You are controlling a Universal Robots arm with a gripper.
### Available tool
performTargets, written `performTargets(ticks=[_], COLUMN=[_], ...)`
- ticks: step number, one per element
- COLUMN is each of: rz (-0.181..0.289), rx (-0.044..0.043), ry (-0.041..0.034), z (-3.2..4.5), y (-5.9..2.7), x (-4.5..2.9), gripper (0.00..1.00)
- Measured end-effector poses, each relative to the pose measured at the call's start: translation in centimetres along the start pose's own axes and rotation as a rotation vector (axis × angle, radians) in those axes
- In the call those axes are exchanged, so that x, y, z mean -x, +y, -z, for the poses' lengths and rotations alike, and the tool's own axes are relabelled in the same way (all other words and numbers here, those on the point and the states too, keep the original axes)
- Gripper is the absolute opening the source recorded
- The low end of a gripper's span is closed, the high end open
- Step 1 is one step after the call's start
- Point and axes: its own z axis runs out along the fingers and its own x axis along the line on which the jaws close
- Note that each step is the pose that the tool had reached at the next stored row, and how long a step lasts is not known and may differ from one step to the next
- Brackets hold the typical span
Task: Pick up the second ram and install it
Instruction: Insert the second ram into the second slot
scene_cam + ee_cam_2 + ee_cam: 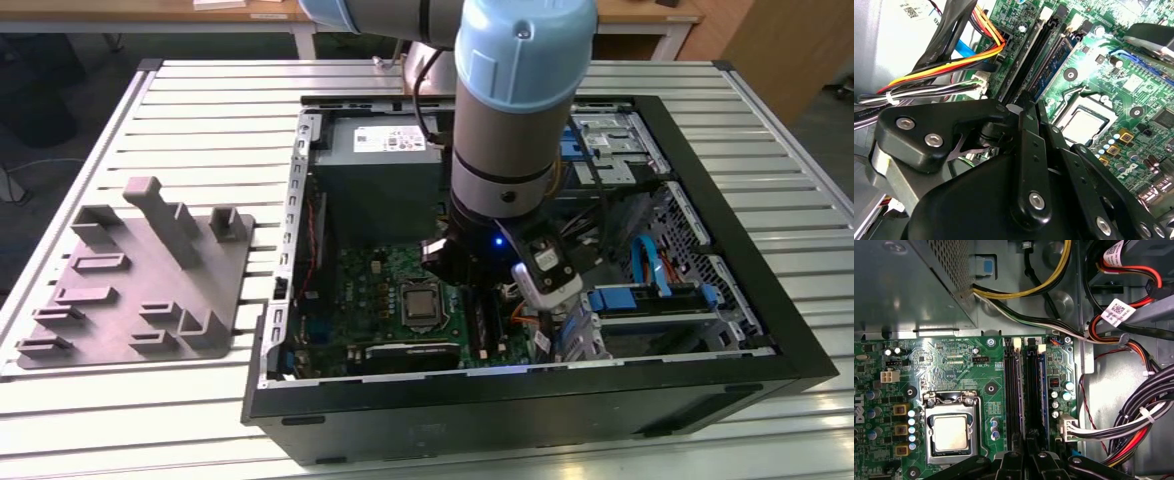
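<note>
Second wrist view: second ram (1054, 62) seated in slot, just beyond gripper (1026, 112).

The arm (514, 110) descends near-vertically from the top centre of the exterior view, wrist pointing down. Its black gripper (1026, 460) sits at the first wrist view's lower edge.

the exterior view looks down from high on the open case (747, 300), while both wrist views sit close above its motherboard (954, 365), sharing the processor (1084, 125) and memory slots (1024, 385).
</note>
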Motion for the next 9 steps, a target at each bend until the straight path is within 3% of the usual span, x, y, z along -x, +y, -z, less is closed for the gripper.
performTargets(ticks=[9], rz=[0.000], rx=[-0.0001], ry=[0.0001], z=[-0.07], y=[0.28], x=[-0.02], gripper=[0.14])
